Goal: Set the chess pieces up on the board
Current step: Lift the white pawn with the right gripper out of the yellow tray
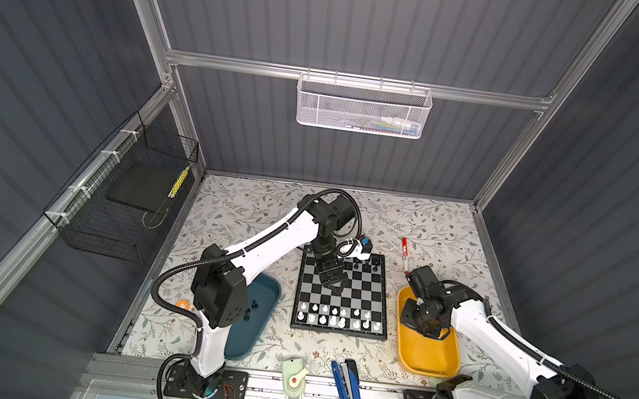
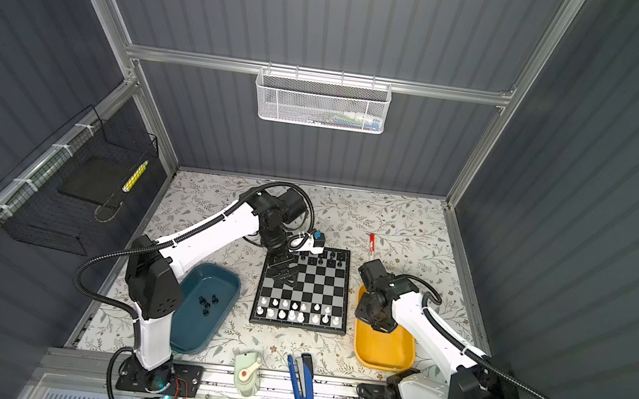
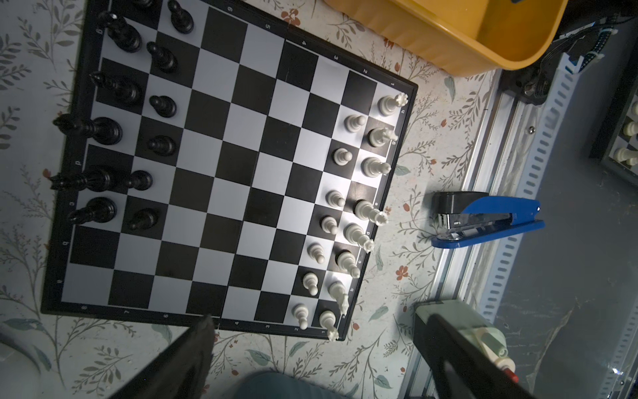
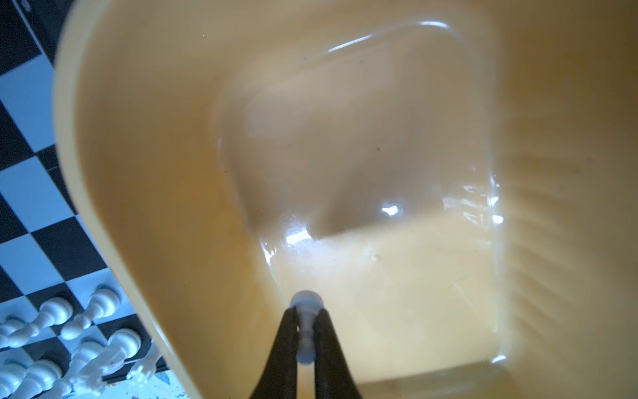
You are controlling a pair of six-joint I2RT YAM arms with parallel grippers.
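Note:
The board [image 1: 338,331] [image 2: 297,325] [image 3: 241,172] lies in the middle of the table. Several white chess pieces [image 1: 336,316] [image 3: 366,210] fill its two near rows. Black chess pieces [image 1: 368,263] [image 3: 103,131] stand on its far rows. My left gripper [image 1: 334,282] [image 2: 285,278] [image 3: 317,345] hangs open over the board's far left part, holding nothing. My right gripper [image 1: 424,329] [image 4: 305,321] is down inside the yellow tray [image 1: 431,358] [image 4: 345,138], shut on a white pawn [image 4: 305,300]. A few black pieces [image 1: 251,309] [image 2: 207,303] lie in the teal tray [image 1: 275,299] [image 2: 235,282].
A blue stapler [image 1: 347,393] [image 3: 483,221] and a pale green device [image 1: 294,377] sit at the table's front edge. A red and white pen [image 1: 406,254] lies behind the yellow tray. A small orange object [image 1: 182,303] is left of the teal tray.

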